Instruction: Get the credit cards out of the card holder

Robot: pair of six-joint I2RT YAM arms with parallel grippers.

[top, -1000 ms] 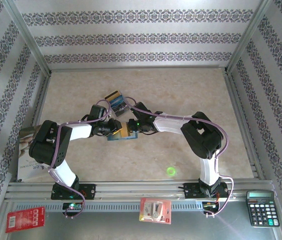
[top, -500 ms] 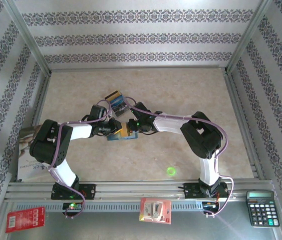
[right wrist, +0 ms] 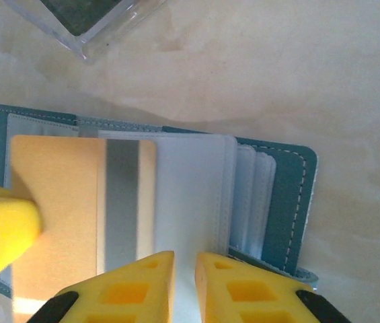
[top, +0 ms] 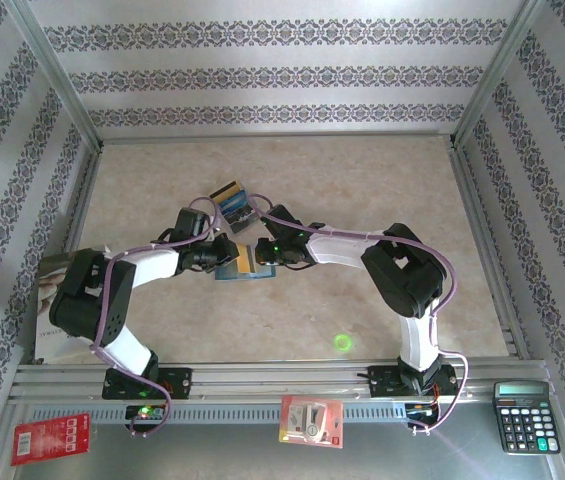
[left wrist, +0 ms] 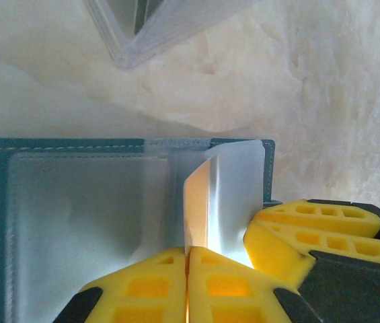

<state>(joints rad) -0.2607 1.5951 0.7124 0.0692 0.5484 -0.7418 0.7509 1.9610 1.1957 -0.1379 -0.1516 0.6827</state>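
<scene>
Left tool [left wrist: 187, 254] now clamped on card [right wrist: 55, 195].
Right tool [right wrist: 184, 261] presses on holder [right wrist: 287, 202]; other cards [top: 232, 197] lie out at 12 o'clock.

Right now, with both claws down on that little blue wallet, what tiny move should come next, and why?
Probably the left gripper should slide the orange card sideways, away from the card holder. Its jaws look shut on the card's outer edge, the card's other end sits under a clear sleeve, and the right gripper seems to pin that sleeve.
</scene>
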